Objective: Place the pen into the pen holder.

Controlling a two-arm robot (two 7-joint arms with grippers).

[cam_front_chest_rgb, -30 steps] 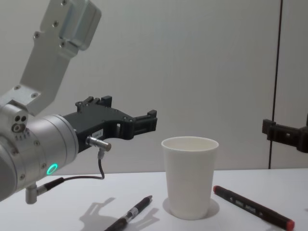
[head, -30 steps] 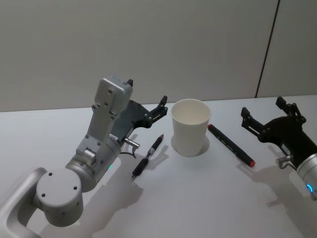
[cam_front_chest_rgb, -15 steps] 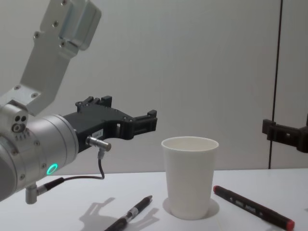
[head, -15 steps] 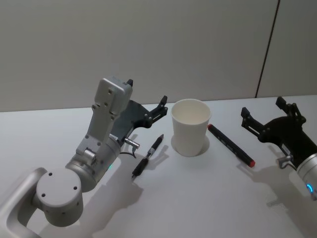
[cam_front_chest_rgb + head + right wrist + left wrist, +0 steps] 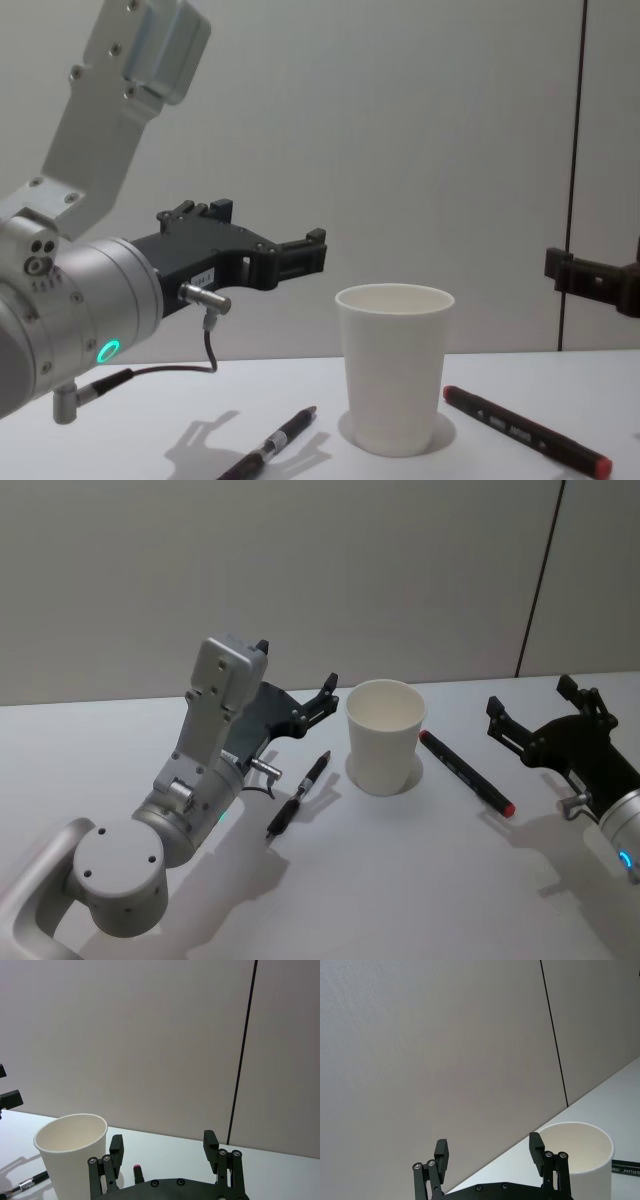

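Status: left jaws and right jaws both sat wide, empty. The black pen (image 5: 300, 795) lay on the table (image 5: 400, 880) just left of the pen holder (image 5: 385, 735). My read: left jaws needed to drop, grip mid-barrel, tip it upright over the rim.

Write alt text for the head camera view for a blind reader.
A white paper cup stands on a white table, with a black pen lying to its left and a red-tipped marker to its right. The left gripper and the right gripper hover open at either side, empty.
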